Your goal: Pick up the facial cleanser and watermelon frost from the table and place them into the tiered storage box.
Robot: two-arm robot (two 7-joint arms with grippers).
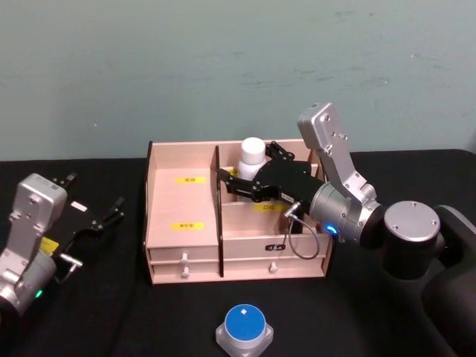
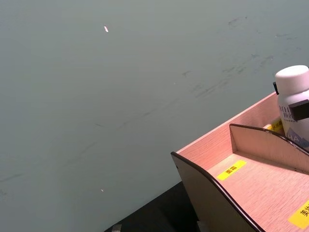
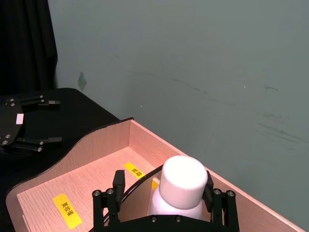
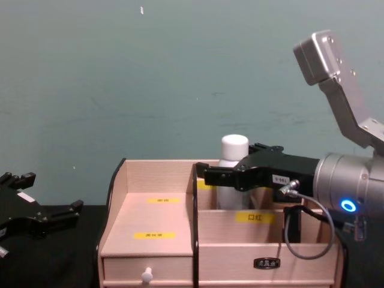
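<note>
The facial cleanser (image 1: 252, 157), a white bottle with a white cap, stands upright in the back right compartment of the tiered storage box (image 1: 183, 223). My right gripper (image 1: 227, 184) reaches over the box from the right, its fingers on either side of the bottle (image 3: 182, 181). It is open, with a gap on one side in the right wrist view. My left gripper (image 1: 97, 190) is held open above the table left of the box. I cannot pick out the watermelon frost with certainty.
A small pale container with a round blue top (image 1: 244, 327) sits on the black table in front of the box. The box has three white-knobbed drawers (image 1: 184, 258) along its front. A grey-green wall stands close behind.
</note>
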